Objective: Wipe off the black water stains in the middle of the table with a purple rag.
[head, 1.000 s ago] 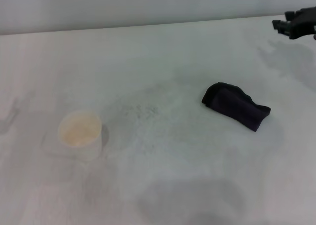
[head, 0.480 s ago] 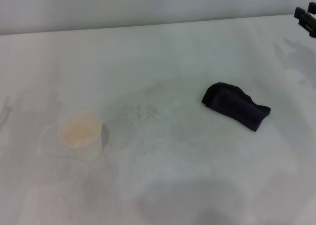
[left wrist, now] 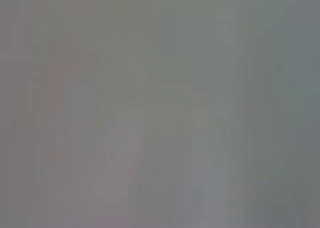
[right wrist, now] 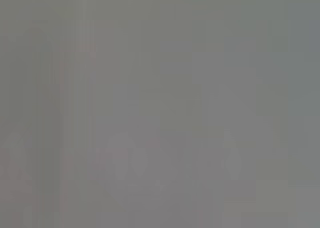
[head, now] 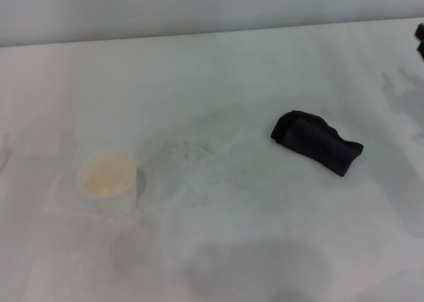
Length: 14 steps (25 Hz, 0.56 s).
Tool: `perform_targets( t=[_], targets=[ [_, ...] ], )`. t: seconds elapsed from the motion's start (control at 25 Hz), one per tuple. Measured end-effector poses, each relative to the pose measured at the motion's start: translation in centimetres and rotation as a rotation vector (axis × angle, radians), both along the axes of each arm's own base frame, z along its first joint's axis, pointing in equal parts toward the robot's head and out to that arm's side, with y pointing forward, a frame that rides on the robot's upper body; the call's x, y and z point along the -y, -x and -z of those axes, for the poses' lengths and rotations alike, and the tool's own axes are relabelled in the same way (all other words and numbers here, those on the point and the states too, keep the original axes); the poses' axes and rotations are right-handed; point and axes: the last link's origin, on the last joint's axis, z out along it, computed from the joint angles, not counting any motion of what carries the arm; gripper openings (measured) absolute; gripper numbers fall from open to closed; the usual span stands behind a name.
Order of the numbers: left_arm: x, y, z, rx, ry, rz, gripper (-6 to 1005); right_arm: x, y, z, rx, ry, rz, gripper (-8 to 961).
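We see the purple rag [head: 316,142] lying bunched and ungripped on the table [head: 265,63], right of centre, no black stains visible, cup [head: 107,181] well left; the right gripper [head: 420,40] barely shows, its state untellable.

The table [head: 218,77] looks smooth and matt white, mottled with faint grey smudges. At about three o'clock from its middle lies a dark purple rag [head: 316,142] of soft, folded, matt cloth. At eight o'clock a cup [head: 108,181] looks like thin, cloudy, translucent plastic.
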Motion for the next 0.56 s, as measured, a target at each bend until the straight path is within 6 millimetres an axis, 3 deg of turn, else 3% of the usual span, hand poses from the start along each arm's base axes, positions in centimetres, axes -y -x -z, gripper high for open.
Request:
perform_targets(
  t=[0.56],
  targets=[
    [1.6, -0.5, -1.2, 0.067, -0.126, 0.043, 876, 1.0, 0.6, -0.8, -0.09, -0.187, -0.032, 389]
  ],
)
